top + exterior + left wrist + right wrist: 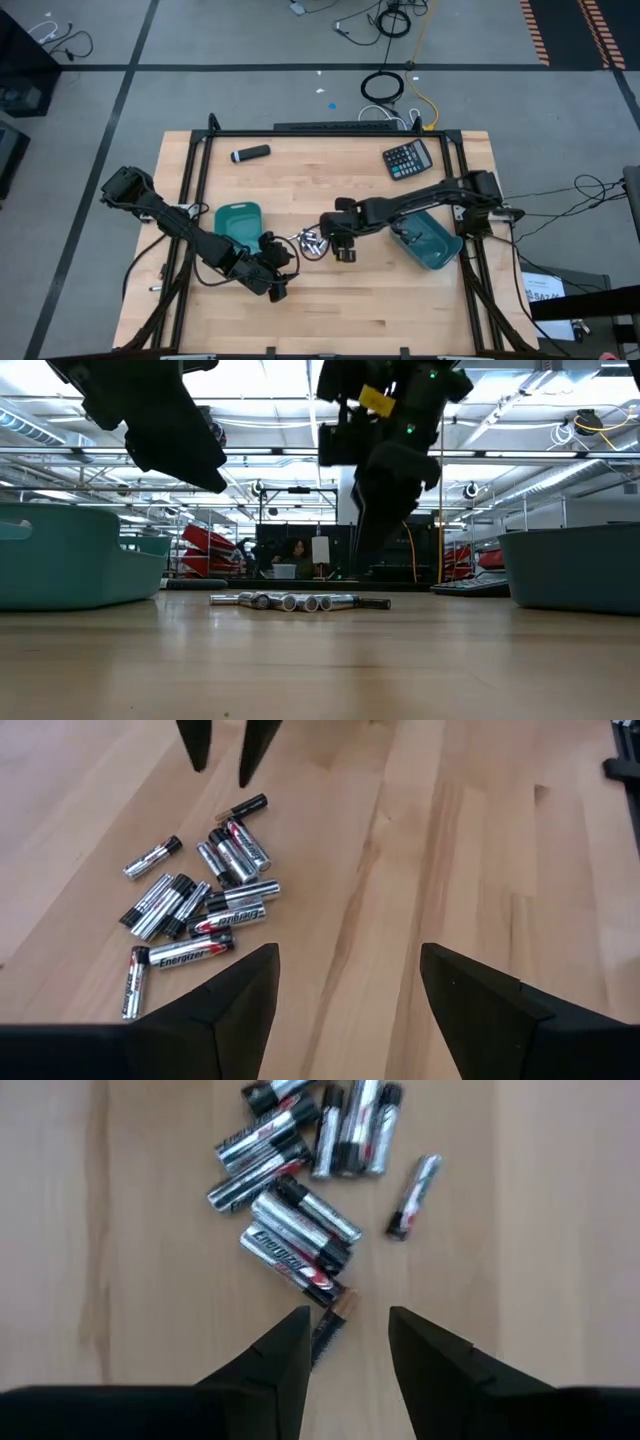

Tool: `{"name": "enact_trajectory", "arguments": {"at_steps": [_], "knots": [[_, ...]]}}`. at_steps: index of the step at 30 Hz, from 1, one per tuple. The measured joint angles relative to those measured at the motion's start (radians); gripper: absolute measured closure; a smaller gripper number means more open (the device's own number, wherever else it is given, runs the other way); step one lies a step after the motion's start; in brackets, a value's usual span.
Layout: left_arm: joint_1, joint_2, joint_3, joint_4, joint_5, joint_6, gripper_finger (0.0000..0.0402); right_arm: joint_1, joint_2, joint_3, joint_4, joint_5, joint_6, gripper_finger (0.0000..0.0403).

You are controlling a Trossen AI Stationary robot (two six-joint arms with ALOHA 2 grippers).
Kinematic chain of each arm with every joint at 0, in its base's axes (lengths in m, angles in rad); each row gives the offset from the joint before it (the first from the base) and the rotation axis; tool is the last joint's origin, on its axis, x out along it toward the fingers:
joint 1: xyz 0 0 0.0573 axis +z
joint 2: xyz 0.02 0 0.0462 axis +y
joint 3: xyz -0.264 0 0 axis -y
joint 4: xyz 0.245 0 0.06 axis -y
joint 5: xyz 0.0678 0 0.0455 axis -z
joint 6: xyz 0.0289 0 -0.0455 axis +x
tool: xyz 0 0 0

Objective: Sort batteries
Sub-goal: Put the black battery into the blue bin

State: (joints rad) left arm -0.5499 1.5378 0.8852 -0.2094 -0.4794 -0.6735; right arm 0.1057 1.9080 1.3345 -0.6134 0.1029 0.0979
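Observation:
Several small silvery batteries (200, 900) with dark ends lie in a loose heap flat on the wooden table (400, 310), between the two teal bins; they also show as batteries (300, 1180) in the right wrist view and batteries (312, 240) from above. My right gripper (350, 1330) hangs open just right of the heap, pointing steeply down, with bare wood between its fingertips. One darker, copper-ended battery (328, 1325) lies beside one of its fingers. My left gripper (345, 975) stands open near the heap's front-left, above the table, holding nothing.
A teal bin (238, 222) stands left of the heap and another teal bin (430, 240) to its right. A black-and-grey marker (250, 153) and a black calculator (407, 158) lie near the far edge. Bare wood stretches along the near edge.

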Motion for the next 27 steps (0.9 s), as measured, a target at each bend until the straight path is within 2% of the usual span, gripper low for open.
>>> {"name": "enact_trajectory", "arguments": {"at_steps": [8,15,18,21,27], "knots": [[0.000,0.000,0.000,-0.018,-0.004,0.005,0.0149,0.000,0.056,0.000,-0.005,-0.007,0.029,0.0275],[0.000,0.000,0.000,-0.018,-0.005,0.009,0.0149,-0.004,0.117,0.004,-0.013,-0.068,0.037,0.0278],[0.000,0.000,0.000,-0.019,-0.005,0.009,0.0149,-0.008,0.134,0.007,-0.014,-0.102,0.034,0.0307],[0.000,0.000,0.000,-0.018,-0.005,0.012,0.0149,-0.006,0.141,0.007,-0.036,-0.101,0.005,0.0376],[0.000,0.000,0.000,-0.017,-0.005,0.026,0.0149,-0.003,0.124,0.005,-0.082,-0.075,-0.004,0.0396]]}}
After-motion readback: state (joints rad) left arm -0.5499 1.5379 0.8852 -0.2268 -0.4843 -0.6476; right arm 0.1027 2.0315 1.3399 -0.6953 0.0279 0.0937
